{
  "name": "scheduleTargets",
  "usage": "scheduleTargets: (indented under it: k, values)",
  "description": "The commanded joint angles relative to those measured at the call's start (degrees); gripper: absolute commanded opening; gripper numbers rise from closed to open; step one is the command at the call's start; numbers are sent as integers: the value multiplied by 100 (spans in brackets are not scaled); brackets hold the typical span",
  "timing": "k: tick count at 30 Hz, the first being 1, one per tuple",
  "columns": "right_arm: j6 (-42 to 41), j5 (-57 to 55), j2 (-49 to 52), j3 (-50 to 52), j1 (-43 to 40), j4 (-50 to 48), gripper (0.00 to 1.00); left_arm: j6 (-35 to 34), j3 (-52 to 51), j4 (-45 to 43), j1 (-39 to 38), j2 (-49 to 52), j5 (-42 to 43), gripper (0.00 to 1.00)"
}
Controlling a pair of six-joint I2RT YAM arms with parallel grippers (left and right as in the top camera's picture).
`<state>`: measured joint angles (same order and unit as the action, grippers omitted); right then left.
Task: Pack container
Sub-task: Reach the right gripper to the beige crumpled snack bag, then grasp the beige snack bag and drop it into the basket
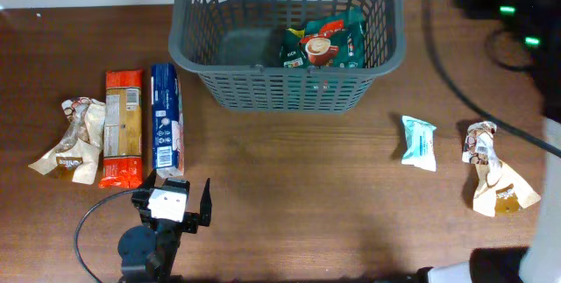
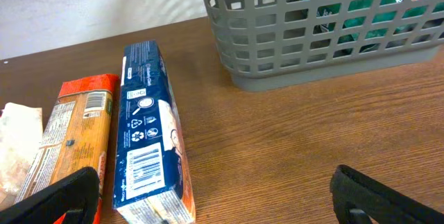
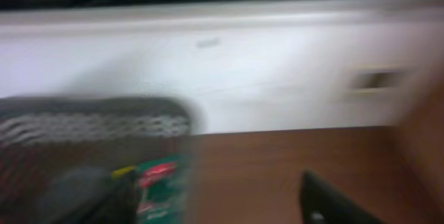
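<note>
The dark grey lattice basket (image 1: 285, 90) stands at the back middle of the table and also shows in the left wrist view (image 2: 312, 44). A green snack packet (image 1: 323, 45) lies inside it. A blue packet (image 1: 166, 118) lies left of the basket, next to an orange packet (image 1: 123, 125). My left gripper (image 1: 180, 200) is open and empty just in front of the blue packet (image 2: 147, 141); its fingers (image 2: 222, 203) are spread wide. The right wrist view is blurred. It shows my right gripper (image 3: 208, 200) open, with a green packet (image 3: 159, 186) beside its left finger.
A crumpled beige wrapper (image 1: 70, 140) lies at the far left. A pale teal packet (image 1: 419, 142) and another crumpled wrapper (image 1: 491, 173) lie at the right. My right arm, with green lights (image 1: 513, 3) and a cable, is moving high over the back right.
</note>
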<state>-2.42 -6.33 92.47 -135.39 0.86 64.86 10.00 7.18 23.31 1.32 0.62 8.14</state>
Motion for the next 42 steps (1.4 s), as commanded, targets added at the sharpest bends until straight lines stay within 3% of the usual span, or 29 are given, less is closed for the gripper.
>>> scheduleTargets:
  k: [1, 6, 8, 11, 16, 20, 21, 24, 26, 27, 29, 30, 31, 37, 40, 42]
  values:
    - [199, -409, -101, 887, -1169, -20, 80, -11, -24, 4, 33, -28, -24, 99]
    - [415, 289, 72, 3265, -2378, -614, 82, -11, -24, 4, 33, -28, -24, 99]
    - [1453, 286, 339, 4535, -2616, -772, 83, -11, -24, 2, 33, -28, -24, 99]
    - [2232, 260, 557, 5501, -2765, -929, 82, -11, -24, 2, 33, -28, -24, 99]
    - [2470, -1036, 870, 6422, -2800, -1593, 82, -11, -24, 4, 33, -28, -24, 99]
    - [2465, -1198, 1233, 6728, -2800, -2120, 82, -11, -24, 4, 33, -28, -24, 99]
    - [2465, -1224, 1366, 6736, -2800, -2144, 82, -11, -24, 2, 33, -28, -24, 99]
    - [2354, -1233, 1794, 6736, -2796, -2229, 69, -11, -24, 2, 33, -28, -24, 99]
    - [2151, -1228, 1978, 6736, -2793, -2253, 67, -11, -24, 4, 33, -28, -24, 99]
    - [2100, -1215, 2059, 6736, -2793, -2253, 60, -11, -24, 2, 33, -28, -24, 99]
    - [1836, -1169, 2140, 6736, -2793, -2295, 34, -11, -24, 4, 33, -28, -24, 99]
    - [1674, -1029, 2142, 6736, -2793, -2339, 8, -11, -24, 4, 33, -28, -24, 99]
    - [1596, -848, 2138, 6717, -2793, -2358, 4, -11, -24, 4, 33, -28, -24, 99]
    - [691, 295, 2022, 5705, -2782, -1939, 3, -11, -24, 2, 33, -28, -24, 99]
    - [20, 1366, 1825, 4188, -2782, -1102, 4, -11, -24, 4, 33, -28, -24, 99]
    - [-308, 2710, 1735, 2605, -2769, -450, 4, -11, -24, 4, 33, -28, -24, 99]
